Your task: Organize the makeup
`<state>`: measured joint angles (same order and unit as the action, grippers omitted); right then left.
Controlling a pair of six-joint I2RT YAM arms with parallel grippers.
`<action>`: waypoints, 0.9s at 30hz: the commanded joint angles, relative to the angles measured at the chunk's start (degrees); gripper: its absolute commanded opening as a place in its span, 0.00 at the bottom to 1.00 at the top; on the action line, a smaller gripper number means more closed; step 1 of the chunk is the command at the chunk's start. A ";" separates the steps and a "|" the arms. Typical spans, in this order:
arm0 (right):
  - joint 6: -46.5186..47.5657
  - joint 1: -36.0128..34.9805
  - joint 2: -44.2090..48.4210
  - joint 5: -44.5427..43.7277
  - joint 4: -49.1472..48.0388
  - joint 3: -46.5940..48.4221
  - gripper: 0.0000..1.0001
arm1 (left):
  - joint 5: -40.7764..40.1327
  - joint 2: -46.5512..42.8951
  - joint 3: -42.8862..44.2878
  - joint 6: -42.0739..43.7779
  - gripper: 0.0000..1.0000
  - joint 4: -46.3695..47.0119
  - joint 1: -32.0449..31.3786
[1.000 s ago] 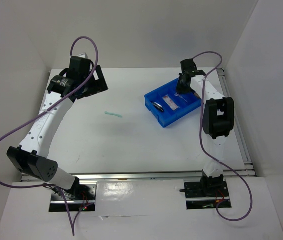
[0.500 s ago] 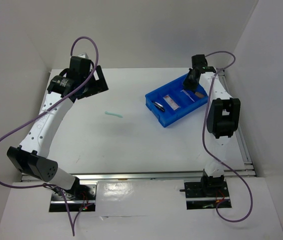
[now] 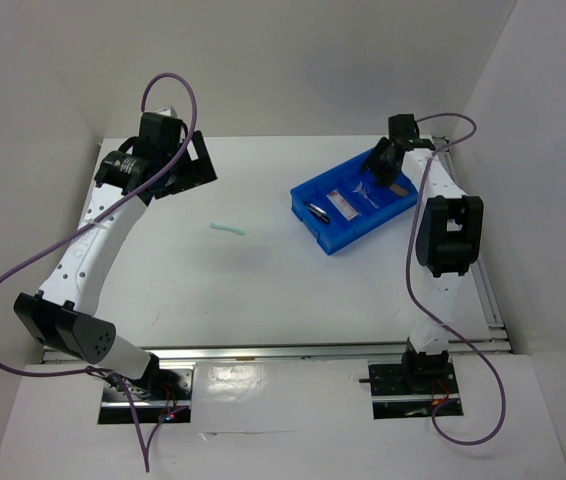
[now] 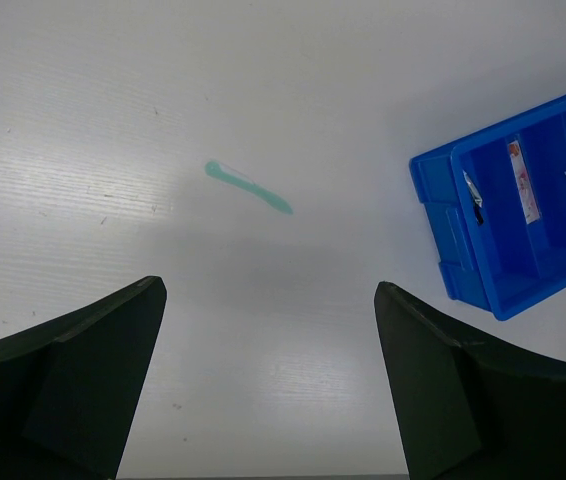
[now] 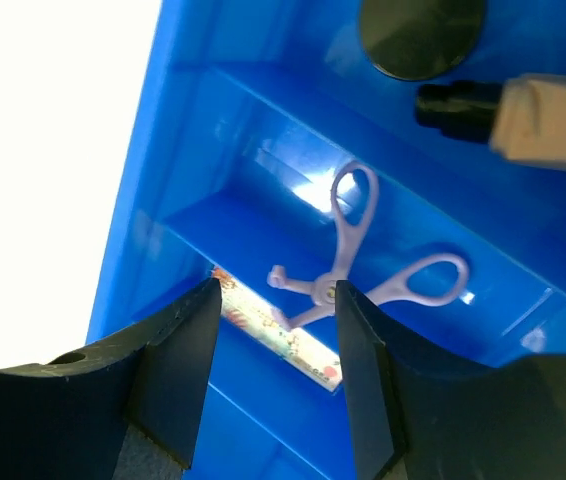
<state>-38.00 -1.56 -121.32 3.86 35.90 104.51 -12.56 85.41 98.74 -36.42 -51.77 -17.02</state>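
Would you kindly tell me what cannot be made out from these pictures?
Right wrist view: the round black pot is cut by the top edge, the tan cylinder by the right edge; the right gripper hides part of the packet.
Top view: the right gripper covers part of the blue bin.
Left wrist view: the bin runs off the right edge, contents too small to name.

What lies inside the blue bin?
The blue bin holds a purple looped piece, a round black pot, a tan cylinder with black end, a clear pinkish packet and a slim black tube. The right tool covers part of the packet.
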 commanded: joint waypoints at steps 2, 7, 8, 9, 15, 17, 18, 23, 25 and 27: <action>2.40 -2.74 3.89 -2.44 -3.73 4.21 0.57 | -0.01 0.81 1.01 -0.67 1.00 1.76 0.32; 11.07 -9.31 5.92 -10.00 -5.05 6.58 0.46 | -0.01 0.81 1.02 -0.14 1.00 1.76 0.32; 12.15 -10.21 5.92 -11.32 -5.05 7.54 0.42 | -0.62 0.81 1.02 -0.14 1.00 1.76 0.32; 12.94 -10.74 5.13 -11.33 -3.75 8.60 0.39 | -0.63 0.81 1.63 -0.14 1.00 1.76 0.32; 12.95 -10.74 2.66 -17.74 2.95 8.79 0.49 | -0.63 0.20 0.58 -0.14 1.00 1.14 0.32; 12.95 -9.96 2.66 -17.05 2.95 6.77 0.53 | -0.10 0.20 0.58 -0.14 1.00 1.14 0.32; 12.34 -9.43 2.66 -16.52 2.95 6.76 0.54 | -0.10 0.20 0.58 -0.14 1.00 1.14 0.32; 11.81 -6.35 1.44 -12.39 3.74 6.23 0.63 | 0.43 0.20 0.58 -0.14 1.00 1.14 0.32; 11.81 -5.74 0.73 -10.02 4.27 6.23 0.63 | 0.43 0.20 0.58 -0.14 1.00 1.14 0.32; 11.19 -5.12 -0.41 -8.00 4.27 6.23 0.61 | 0.43 0.20 0.58 -0.14 1.00 1.14 0.32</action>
<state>-26.13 -7.14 -120.57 -7.62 38.81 110.59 -12.56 85.84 98.74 -36.38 -51.81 -17.02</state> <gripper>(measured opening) 0.616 1.000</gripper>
